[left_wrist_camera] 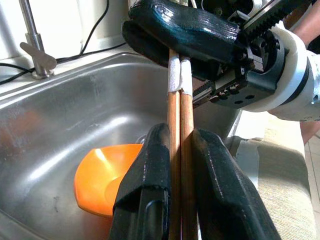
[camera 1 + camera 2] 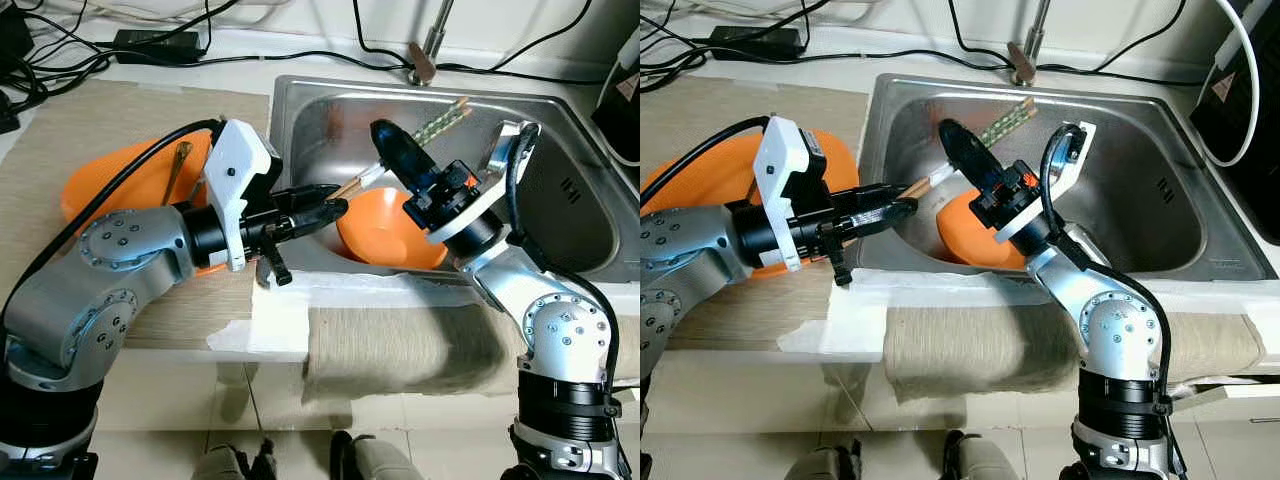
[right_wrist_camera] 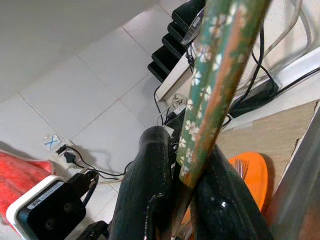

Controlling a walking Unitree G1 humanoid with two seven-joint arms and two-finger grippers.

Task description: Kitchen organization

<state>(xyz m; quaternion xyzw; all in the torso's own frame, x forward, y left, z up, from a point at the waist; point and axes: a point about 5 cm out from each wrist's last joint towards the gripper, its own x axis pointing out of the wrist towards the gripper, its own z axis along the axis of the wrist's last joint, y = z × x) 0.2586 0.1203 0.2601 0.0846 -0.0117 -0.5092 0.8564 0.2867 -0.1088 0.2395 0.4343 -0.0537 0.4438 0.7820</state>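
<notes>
Steel sink point(image 2: 560, 190), orange bowl point(image 2: 385, 232) inside: my left gripper point(image 1: 177, 165) and right gripper point(image 2: 400, 160) both clench the chopsticks point(image 1: 179, 107) above it; I'd loosen one side only after the other's hold is sure.

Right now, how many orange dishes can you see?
2: a round orange plastic bowl tilted inside the steel sink, and a shallow orange plastic plate on the counter left of it.

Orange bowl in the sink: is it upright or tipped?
Tipped. The orange bowl leans on its side against the near wall of the sink, its opening facing up toward the chopsticks.
</notes>
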